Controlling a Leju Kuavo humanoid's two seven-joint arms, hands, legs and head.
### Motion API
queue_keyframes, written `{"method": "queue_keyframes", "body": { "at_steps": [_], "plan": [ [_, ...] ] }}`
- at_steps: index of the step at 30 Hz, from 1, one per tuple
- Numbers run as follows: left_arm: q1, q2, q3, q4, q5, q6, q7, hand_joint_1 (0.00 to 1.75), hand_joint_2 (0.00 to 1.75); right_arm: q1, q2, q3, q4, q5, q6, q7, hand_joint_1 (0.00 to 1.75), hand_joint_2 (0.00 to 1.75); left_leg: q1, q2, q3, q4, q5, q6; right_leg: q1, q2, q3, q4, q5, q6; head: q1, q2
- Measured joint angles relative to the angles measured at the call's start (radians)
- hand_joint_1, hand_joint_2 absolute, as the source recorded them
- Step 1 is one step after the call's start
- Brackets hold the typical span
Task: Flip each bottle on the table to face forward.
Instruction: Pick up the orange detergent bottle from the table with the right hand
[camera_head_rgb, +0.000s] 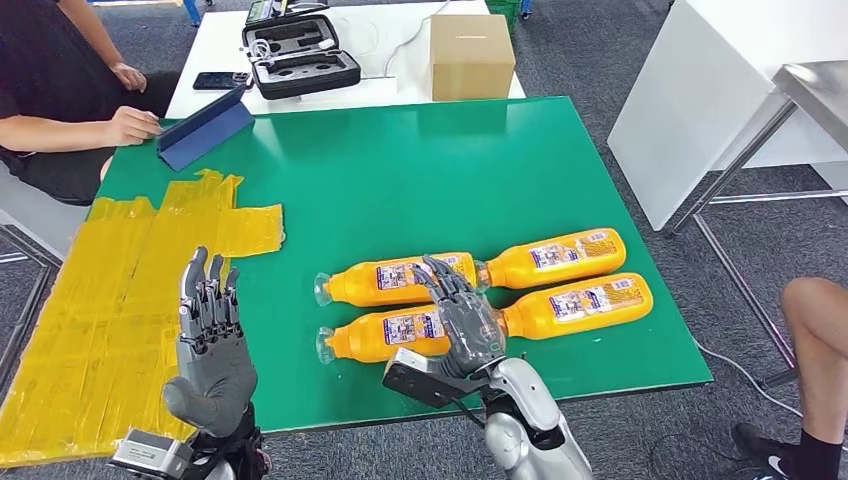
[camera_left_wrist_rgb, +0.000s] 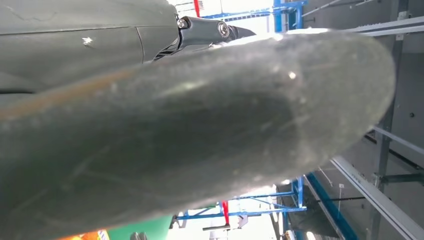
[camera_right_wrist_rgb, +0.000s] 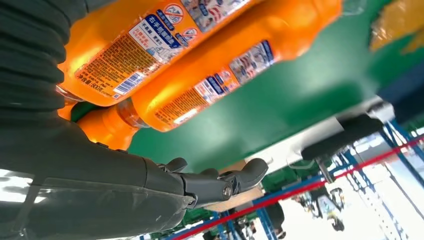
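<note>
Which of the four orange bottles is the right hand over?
The right hand lies over the near-left orange bottle, in the row closest to the robot, its neck pointing left. The other three lie clear of the palm.

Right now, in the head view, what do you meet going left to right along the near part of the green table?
Yellow tape patch → left hand → near-left bottle → right hand → near-right bottle.

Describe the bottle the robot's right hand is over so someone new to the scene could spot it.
On the green table, four orange bottles lie in two rows near the front right edge. It is the front-left bottle, nearest the robot, neck pointing left. Unlike the other three, it lies partly under the right palm.
</note>
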Motion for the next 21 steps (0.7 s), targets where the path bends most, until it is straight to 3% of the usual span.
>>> {"method": "queue_keyframes", "body": {
  "at_steps": [15,21],
  "plan": [
    [-0.001,-0.038,0.062,0.009,0.011,-0.051,0.000,0.00,0.00,-0.084,-0.080,0.072,0.139,-0.060,0.166,0.075,0.00,1.75,0.000,0.000,0.000,0.000,0.000,0.000,0.000,0.000,0.000,0.000,0.000,0.000,0.000,0.000],
    [-0.002,-0.044,0.077,0.011,0.019,-0.067,0.000,0.00,0.00,-0.123,-0.096,0.099,0.202,-0.066,0.191,0.086,0.00,1.75,0.000,0.001,0.000,0.000,0.000,0.001,0.000,0.000,0.000,0.000,0.000,0.000,0.000,0.000]
  ]
}}
